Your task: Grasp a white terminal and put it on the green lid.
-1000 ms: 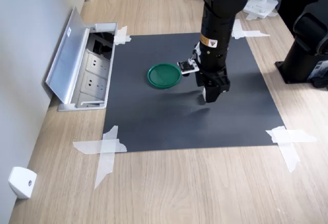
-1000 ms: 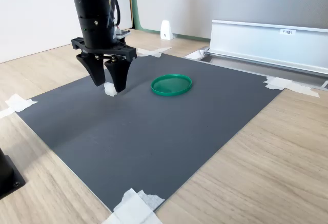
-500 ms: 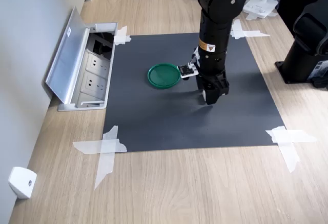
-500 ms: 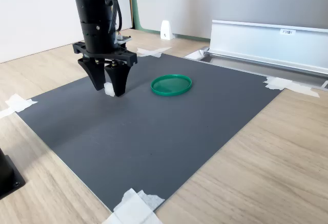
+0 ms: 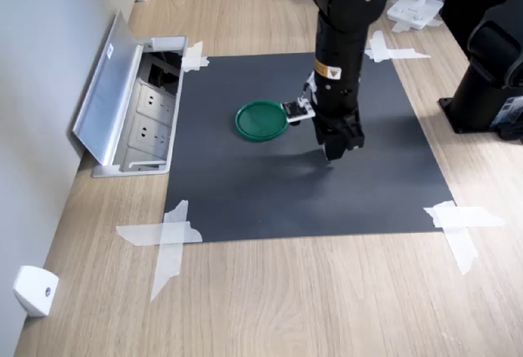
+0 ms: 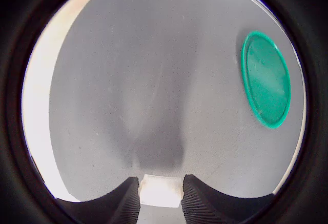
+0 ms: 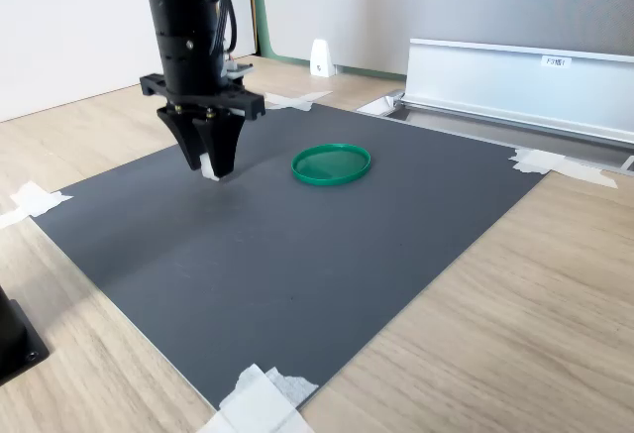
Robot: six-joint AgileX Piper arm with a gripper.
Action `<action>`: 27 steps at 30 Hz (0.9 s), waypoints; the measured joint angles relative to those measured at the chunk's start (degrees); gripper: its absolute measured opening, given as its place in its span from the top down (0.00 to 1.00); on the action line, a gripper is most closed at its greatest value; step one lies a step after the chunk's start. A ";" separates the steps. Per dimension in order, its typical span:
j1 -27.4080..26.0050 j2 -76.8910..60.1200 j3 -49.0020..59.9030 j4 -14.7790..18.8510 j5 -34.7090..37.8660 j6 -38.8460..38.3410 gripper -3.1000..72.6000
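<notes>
Both fingers of the gripper (image 7: pixel 210 169) pinch the white terminal (image 6: pixel 160 191) low over the dark mat (image 7: pixel 327 255), not yet lifted. The grasp looks done; next comes carrying it sideways to the green lid (image 5: pixel 261 120) nearby.

— What do I have on my screen besides the job itself?

— A dark grey mat (image 5: pixel 327 198) taped at its corners (image 5: pixel 167 234) to the wooden table (image 5: pixel 310 300).

— And by the wall?

— I see an open socket box (image 5: pixel 143 116) and a small white wedge (image 5: pixel 34 290).
</notes>
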 joint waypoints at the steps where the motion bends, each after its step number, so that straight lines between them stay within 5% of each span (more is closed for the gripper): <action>1: -0.30 0.00 -1.26 0.00 0.72 -0.94 0.54; 14: -13.09 3.79 -12.35 -0.07 4.54 -9.48 0.54; 27: -15.02 12.36 -15.95 -0.40 2.33 -9.76 0.54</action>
